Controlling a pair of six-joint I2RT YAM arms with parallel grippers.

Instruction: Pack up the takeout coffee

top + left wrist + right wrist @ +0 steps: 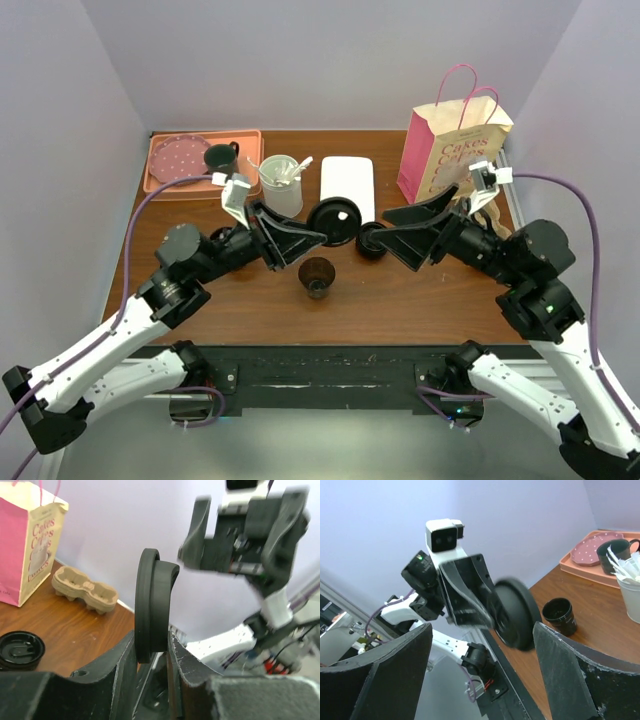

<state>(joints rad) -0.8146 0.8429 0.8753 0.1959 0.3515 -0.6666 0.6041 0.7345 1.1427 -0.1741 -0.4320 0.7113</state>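
0 items were packed: the cup (pixel 318 275) stood uncovered on the table (pixel 420 295), well apart from the pink bag (pixel 450 150). The left gripper (pixel 152 650) pinched 1 lid (pixel 152 605) by its rim, on edge in the air, top facing the right gripper (pixel 480 645), whose jaws gaped wide and empty. Lidding and bagging remained.

Brown table (pixel 420 290): cup (pixel 318 275), tray (pixel 252 140), bag (pixel 450 150)

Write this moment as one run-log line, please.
left gripper: shut on black lid, lid on edge | right gripper: open, empty | cup: upright, uncovered
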